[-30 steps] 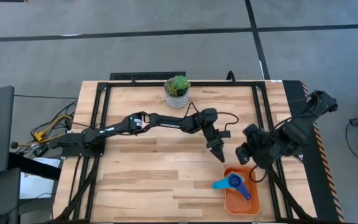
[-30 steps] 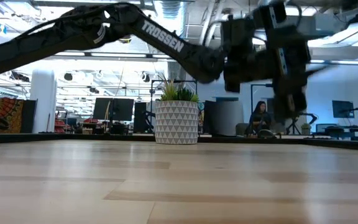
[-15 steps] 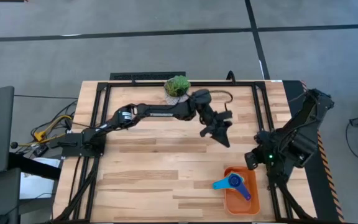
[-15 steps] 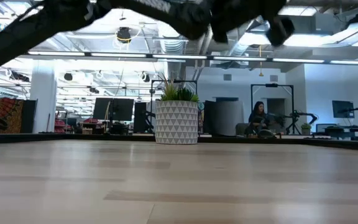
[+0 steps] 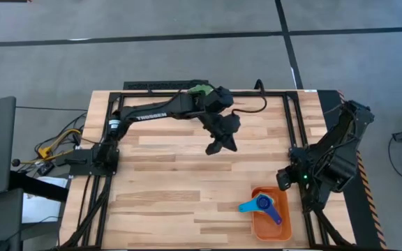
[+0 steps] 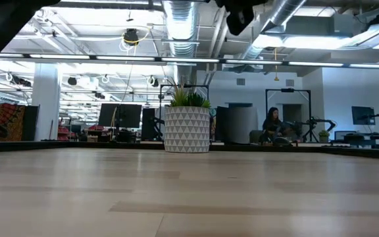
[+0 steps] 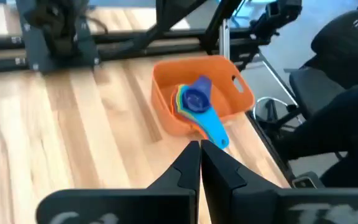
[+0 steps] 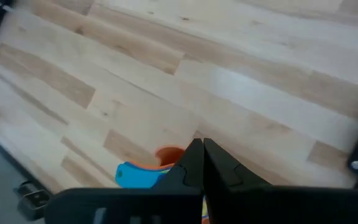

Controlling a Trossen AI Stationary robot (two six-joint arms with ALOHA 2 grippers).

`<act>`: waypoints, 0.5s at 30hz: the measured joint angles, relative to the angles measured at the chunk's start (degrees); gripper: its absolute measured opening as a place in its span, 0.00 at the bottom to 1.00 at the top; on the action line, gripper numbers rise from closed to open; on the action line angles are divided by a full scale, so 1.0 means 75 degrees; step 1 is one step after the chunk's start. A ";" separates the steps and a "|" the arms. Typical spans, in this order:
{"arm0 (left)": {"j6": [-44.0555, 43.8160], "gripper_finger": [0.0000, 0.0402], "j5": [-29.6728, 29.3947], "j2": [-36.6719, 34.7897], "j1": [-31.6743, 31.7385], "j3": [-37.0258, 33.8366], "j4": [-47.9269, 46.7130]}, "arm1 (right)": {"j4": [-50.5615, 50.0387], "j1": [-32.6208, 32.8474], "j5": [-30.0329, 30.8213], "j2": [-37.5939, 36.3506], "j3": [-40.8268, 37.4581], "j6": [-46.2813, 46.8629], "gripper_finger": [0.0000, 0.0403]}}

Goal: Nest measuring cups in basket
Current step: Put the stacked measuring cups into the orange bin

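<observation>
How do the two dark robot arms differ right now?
The left arm's end effector hangs out over the middle of the wooden table, while the right arm's end effector sits folded back at the table's right edge, just behind the shallow orange plastic basket of stacked measuring cups. The left arm is stretched long; the right is bunched up. Both end effectors are shut and empty.

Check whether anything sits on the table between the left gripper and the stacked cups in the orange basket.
Nothing visible does. The left gripper, shut and empty, hangs over the table's middle. Only bare wood lies between it and the cups, which sit nested in the basket at the table's front right corner. The right gripper is shut, over the table just behind the basket.
</observation>
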 joint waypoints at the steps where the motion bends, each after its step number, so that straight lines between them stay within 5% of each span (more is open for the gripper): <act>1: 0.0016 0.00 -0.0001 -0.0010 0.0007 -0.0001 -0.0102 | -0.0041 -0.0032 0.0000 0.0031 0.0000 0.0000 0.04; 9: -0.0354 0.00 -0.1712 -0.0058 -0.0210 -0.0010 -0.0979 | 0.0342 -0.0432 -0.0483 0.0713 0.0000 -0.0245 0.02; 15: -0.0299 0.00 -0.2168 -0.0584 -0.0455 -0.0010 -0.0892 | 0.0801 -0.0454 -0.0612 0.1231 0.0000 -0.0251 0.03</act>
